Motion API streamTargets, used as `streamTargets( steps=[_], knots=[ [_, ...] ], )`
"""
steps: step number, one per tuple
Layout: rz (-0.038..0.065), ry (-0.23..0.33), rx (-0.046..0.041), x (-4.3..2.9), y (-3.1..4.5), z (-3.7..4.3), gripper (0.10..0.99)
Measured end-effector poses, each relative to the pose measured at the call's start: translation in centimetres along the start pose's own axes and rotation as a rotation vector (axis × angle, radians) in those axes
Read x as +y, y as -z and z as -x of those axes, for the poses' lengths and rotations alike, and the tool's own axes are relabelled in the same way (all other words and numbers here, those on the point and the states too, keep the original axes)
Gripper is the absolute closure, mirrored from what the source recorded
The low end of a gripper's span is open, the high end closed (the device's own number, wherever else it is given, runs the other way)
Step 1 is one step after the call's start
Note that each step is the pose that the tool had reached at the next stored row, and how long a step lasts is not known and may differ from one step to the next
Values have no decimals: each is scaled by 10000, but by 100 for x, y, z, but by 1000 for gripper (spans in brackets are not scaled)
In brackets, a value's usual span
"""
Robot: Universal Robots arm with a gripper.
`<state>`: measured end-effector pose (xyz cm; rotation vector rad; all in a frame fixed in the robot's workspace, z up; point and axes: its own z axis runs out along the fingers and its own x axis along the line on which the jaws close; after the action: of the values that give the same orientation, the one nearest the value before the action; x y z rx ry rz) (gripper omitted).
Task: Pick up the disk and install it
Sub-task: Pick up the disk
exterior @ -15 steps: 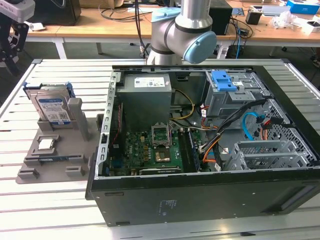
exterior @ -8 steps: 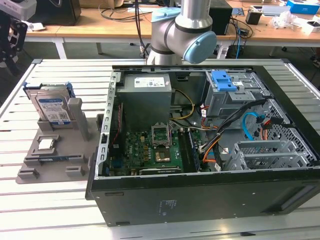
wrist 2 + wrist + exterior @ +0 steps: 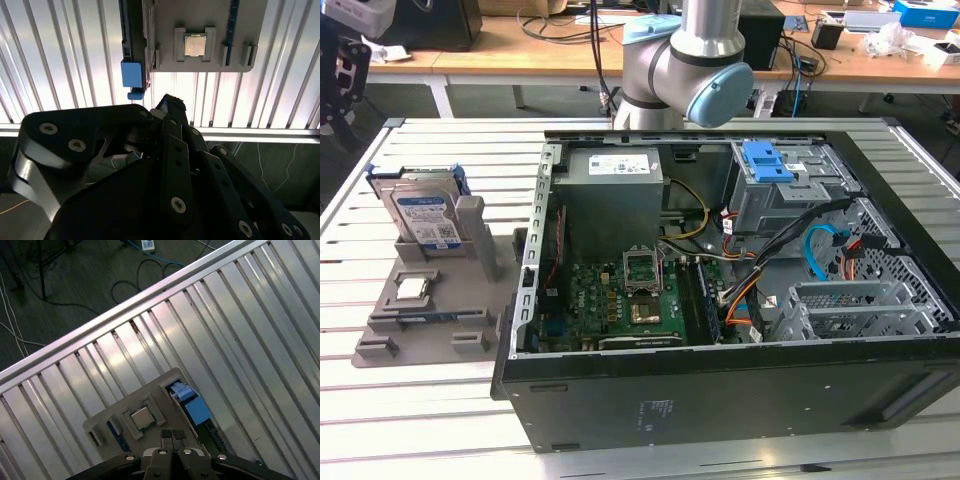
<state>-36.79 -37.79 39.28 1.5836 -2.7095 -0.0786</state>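
- The disk [image 3: 423, 215] stands on edge in the upright slot of the grey holder [image 3: 450, 295], with its label facing outward. Standing this way it leaves its blue-railed edges bare, which I judge gives the jaws two flat sides to close across.
- The holder lies on the slotted counter [image 3: 420, 420], just beside the open computer case [image 3: 720, 390]. Because the disk is parked in the holder and not in the case, it can be reached from above with no cables or metalwork around it.
- The processor chip [image 3: 412, 288] lies flat in its own pocket of the holder, near the disk but not touching it. Each part has its own seat, so one can be lifted without disturbing the other.
- The gripper [image 3: 172, 436] hangs above the holder. In the first wrist view the chip and the blue end of the disk lie below its tips, and it touches neither.
- The jaws are pressed together and hold nothing.
- The grey drive cage [image 3: 790, 195] with its blue latch sits inside the case, well apart from the holder. The disk is in the holder, so neither the pick-up nor the install is done.
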Motion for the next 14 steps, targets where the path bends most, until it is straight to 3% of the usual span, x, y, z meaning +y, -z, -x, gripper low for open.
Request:
streamTargets(
  steps=[10,14],
  knots=[
    [21,905,40,0,0,0,980],
    [41,1789,79,0,-2,0,980]
  ],
)
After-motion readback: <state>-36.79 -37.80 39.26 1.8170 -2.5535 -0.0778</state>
